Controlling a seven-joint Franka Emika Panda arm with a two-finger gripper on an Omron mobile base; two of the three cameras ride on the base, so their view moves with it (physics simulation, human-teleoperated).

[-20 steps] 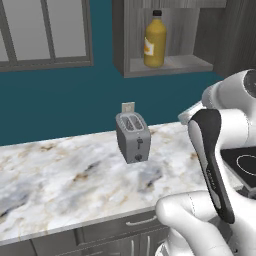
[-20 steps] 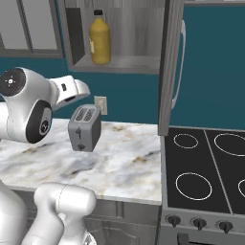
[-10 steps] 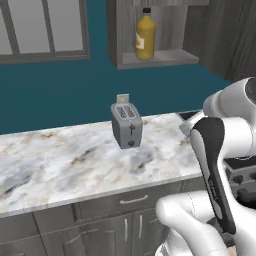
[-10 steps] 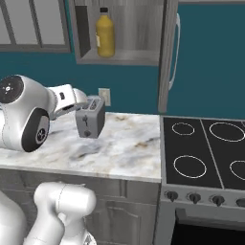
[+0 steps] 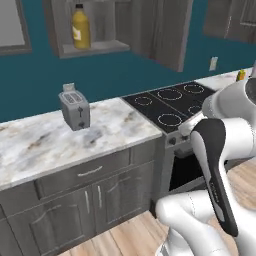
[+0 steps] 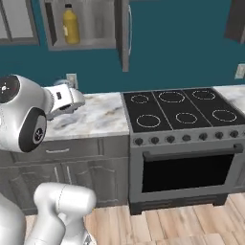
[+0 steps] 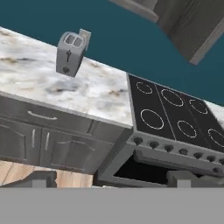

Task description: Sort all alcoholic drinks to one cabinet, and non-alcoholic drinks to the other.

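A yellow bottle [image 5: 80,30] with a dark cap stands upright on the shelf of an open wall cabinet [image 5: 98,48]; it appears in the right base view as the bottle [image 6: 70,25] behind the swung-out cabinet door [image 6: 125,33]. A second wall cabinet [image 5: 230,20] hangs further right. A small yellow-topped item [image 5: 241,75], too small to identify, sits on the far right counter. My gripper [image 7: 113,180] is open and holds nothing, its dark fingertips [image 7: 42,178] wide apart. It hangs well back from the counter, facing the stove front.
A grey toaster [image 5: 75,110] stands on the marble counter [image 5: 115,132], also seen as the toaster [image 7: 70,54] from the hand. A black stove [image 6: 182,107] with an oven door [image 6: 189,170] sits right of it. Grey base cabinets [image 5: 85,200] and wooden floor [image 6: 191,225] lie below.
The whole picture has shifted: the base has backed away and turned right, bringing the stove, base cabinets and floor into view. The gripper has stayed open.
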